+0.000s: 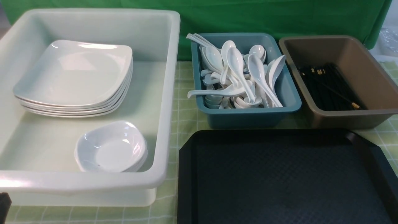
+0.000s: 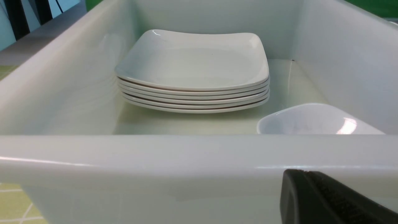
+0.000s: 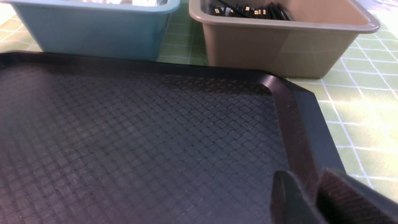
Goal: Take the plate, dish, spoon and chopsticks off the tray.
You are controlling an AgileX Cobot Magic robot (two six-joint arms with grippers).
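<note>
The black tray (image 1: pixel 279 177) lies at the front right with nothing on it; the right wrist view shows its bare textured surface (image 3: pixel 140 140). The plate (image 1: pixel 77 71) tops a stack in the white tub, also seen in the left wrist view (image 2: pixel 192 60). The dish (image 1: pixel 112 147) tops a small stack in the tub's near right corner (image 2: pixel 311 121). Several white spoons (image 1: pixel 239 71) fill the blue bin. The black chopsticks (image 1: pixel 329 87) lie in the brown bin (image 3: pixel 248 11). My left gripper (image 2: pixel 298 174) is shut and empty outside the tub's near wall. My right gripper (image 3: pixel 306 177) is empty over the tray's right rim, with a narrow gap between its jaws.
The white tub (image 1: pixel 93 183) fills the left side, its near wall close in front of my left gripper (image 2: pixel 155 152). The blue bin (image 1: pixel 248 116) and the brown bin (image 1: pixel 351 119) stand just behind the tray. A green checked cloth covers the table.
</note>
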